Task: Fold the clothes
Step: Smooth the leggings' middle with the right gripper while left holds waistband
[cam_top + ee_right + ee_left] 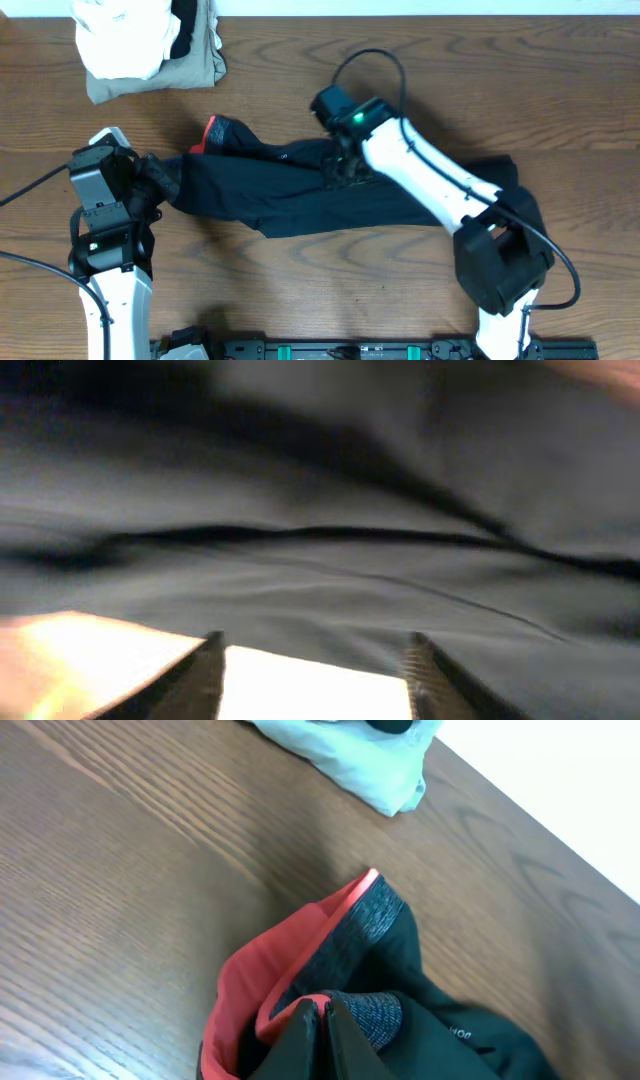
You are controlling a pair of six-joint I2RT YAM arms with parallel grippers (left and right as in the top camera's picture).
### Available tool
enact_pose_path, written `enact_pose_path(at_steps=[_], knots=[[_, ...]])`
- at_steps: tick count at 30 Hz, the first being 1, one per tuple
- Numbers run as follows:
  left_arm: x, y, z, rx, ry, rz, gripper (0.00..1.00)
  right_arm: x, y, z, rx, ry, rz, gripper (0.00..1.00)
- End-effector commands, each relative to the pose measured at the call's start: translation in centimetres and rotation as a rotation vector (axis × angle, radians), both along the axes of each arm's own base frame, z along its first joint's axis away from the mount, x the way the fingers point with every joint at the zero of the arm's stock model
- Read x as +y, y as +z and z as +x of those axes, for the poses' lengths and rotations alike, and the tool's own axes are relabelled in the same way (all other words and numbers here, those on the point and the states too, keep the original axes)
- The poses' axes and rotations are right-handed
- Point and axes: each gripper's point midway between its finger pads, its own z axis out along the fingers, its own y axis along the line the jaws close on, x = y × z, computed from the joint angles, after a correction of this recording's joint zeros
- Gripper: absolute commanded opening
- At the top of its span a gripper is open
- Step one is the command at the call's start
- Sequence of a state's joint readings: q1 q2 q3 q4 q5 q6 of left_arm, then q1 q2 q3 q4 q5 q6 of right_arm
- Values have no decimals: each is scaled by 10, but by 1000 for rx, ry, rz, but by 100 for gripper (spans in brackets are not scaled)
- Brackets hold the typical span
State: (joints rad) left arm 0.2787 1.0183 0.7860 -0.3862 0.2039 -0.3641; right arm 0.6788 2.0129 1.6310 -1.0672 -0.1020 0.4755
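Note:
The black garment [300, 195] lies stretched across the middle of the table, its grey waistband with red-orange edge [215, 132] at the left end. My left gripper [160, 180] is shut on the waistband [340, 935], its fingertips [325, 1010] pinching the red-orange and grey fabric. My right gripper [345, 165] hovers low over the garment's upper middle, fingers open [312, 660]; black cloth [350, 530] fills its view, nothing is between the fingers.
A white folded cloth [125, 35] lies on a light grey folded garment [195, 70] at the back left; its corner shows in the left wrist view [370, 770]. The right arm lies across the garment's right half.

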Motion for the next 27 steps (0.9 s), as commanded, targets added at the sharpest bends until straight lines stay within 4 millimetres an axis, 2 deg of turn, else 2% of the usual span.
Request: enact_pose_path(at_steps=[1,3,6,7,10,16,22,27], knots=[[-4,24,2,-72,-11,-7,6,29,13,-19,-5,103,83,41],[-5,33,1,-96,-14,-2,6,38,14,-19,-27,116,98,44],[-6,45,-2,-134,-17,7,6,47,17,-12,-64,119,125,53],[-7,49,-3,-147,-18,10,6,49,18,-7,-83,118,133,60],[-7,58,-6,-180,-18,20,6,51,21,8,-142,109,144,65],[-4,62,8,-212,-18,29,6,62,27,22,-211,141,190,67],[7,49,43,-226,-18,34,6,68,28,17,-213,156,194,67],[13,16,67,-170,-15,14,8,66,26,14,-202,160,184,70]])
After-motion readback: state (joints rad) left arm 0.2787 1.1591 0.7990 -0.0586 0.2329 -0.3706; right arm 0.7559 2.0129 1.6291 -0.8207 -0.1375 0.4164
